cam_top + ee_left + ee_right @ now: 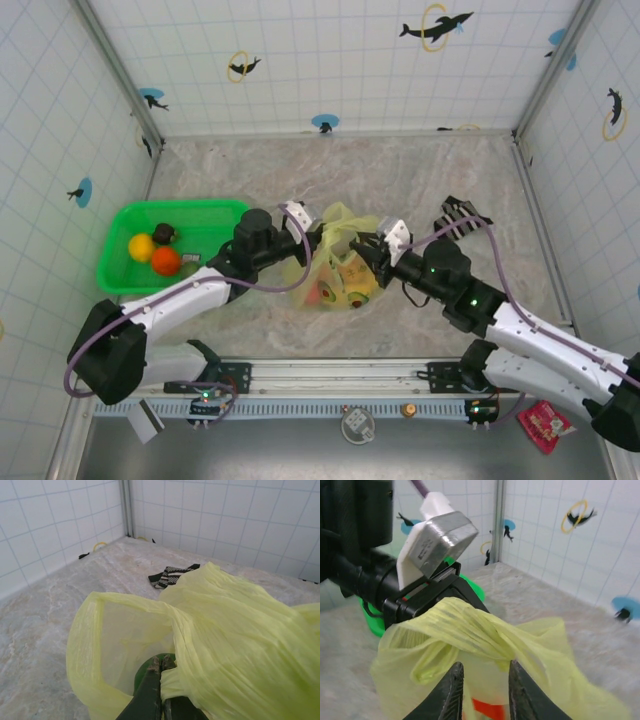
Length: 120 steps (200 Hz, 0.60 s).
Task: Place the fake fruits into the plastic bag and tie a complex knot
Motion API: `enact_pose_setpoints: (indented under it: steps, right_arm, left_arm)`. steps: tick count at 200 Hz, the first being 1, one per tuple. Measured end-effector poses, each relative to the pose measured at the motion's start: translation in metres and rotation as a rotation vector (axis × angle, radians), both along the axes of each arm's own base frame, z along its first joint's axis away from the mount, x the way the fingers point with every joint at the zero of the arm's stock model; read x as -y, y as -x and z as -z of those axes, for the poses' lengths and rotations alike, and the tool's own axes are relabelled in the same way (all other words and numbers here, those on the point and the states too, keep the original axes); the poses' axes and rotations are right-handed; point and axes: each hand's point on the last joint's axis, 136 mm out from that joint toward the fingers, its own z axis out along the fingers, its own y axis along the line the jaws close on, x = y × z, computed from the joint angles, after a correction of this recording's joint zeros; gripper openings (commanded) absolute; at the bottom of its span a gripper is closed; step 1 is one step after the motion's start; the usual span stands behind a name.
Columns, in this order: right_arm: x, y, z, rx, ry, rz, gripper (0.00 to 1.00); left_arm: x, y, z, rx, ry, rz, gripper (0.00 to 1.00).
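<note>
**Left gripper clamped on the bag, right gripper part open at its neck**

The left gripper (161,661) is seen pressed closed, with a fold of the pale yellow bag (230,630) pinched between its dark green fingers (150,690). The film is drawn up from that pinch into a wide loop on one side and a bunched mass on the other.

The right gripper (484,664) is held with its jaws a little apart. A twisted band of the film lies just above the black fingertips (454,680), and whether it is touched cannot be told.

The bag is set on the table (400,170) between the two grippers, and several fruits (338,285) are visible through its film. Three more fruits, yellow, orange and dark brown, are left in the green basket (120,225) to the left. A striped cloth (172,575) lies beyond the bag.
</note>
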Motion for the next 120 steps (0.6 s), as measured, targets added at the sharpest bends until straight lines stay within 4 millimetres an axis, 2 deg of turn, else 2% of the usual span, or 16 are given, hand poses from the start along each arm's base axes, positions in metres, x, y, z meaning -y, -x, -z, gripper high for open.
enact_pose_setpoints:
  steps: [26,46,86,120]
  right_arm:
    - [-0.010,-0.004,0.017,-0.258,-0.111,-0.002,0.33]
    - [-0.016,-0.003,0.026,-0.381,-0.155,-0.008,0.32]
    - [-0.032,0.003,0.021,-0.486,-0.247,-0.083,0.37]
    - [-0.040,0.006,0.030,-0.543,-0.246,-0.117,0.36]
  left_arm:
    - [0.002,0.001,0.000,0.000,-0.002,-0.006,0.00]
    - [0.002,0.000,0.000,0.001,-0.003,-0.011,0.00]
    - [0.003,0.002,0.001,0.002,-0.006,-0.011,0.00]
    - [0.004,0.003,0.001,0.001,-0.007,-0.008,0.00]
